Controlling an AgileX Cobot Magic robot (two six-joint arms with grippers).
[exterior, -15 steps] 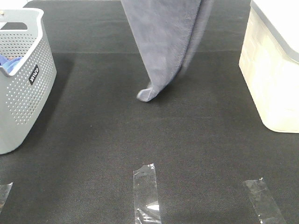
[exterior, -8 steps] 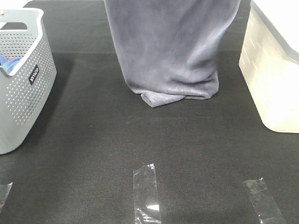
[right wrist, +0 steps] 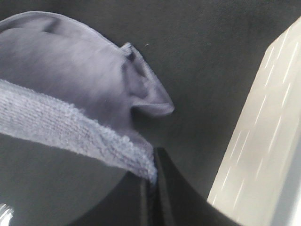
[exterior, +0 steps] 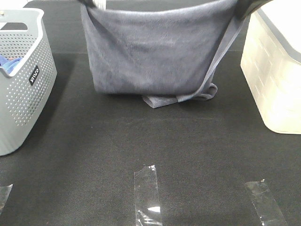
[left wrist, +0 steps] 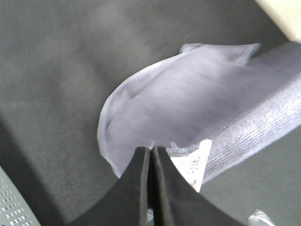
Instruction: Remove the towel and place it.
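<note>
The slate-grey towel (exterior: 150, 52) hangs spread wide above the black table, held by its two top corners, with its lower edge folded on the mat. My left gripper (exterior: 94, 4) shows only at the top edge of the high view, pinching the towel's left corner. In the left wrist view the gripper (left wrist: 151, 153) is shut on the towel (left wrist: 188, 103) beside its white label. My right gripper (exterior: 247, 7) pinches the right corner. In the right wrist view it (right wrist: 151, 176) is shut on the towel's hem (right wrist: 70, 127).
A grey perforated basket (exterior: 21, 80) with a bright blue cloth (exterior: 7, 63) inside stands at the left. A cream bin (exterior: 277, 70) stands at the right, also in the right wrist view (right wrist: 263, 141). Clear tape strips (exterior: 146, 195) lie on the mat near the front.
The towel went from a narrow hanging bunch to a wide spread sheet. The two held corners moved apart, left and right, and the lower edge settled on the mat.
</note>
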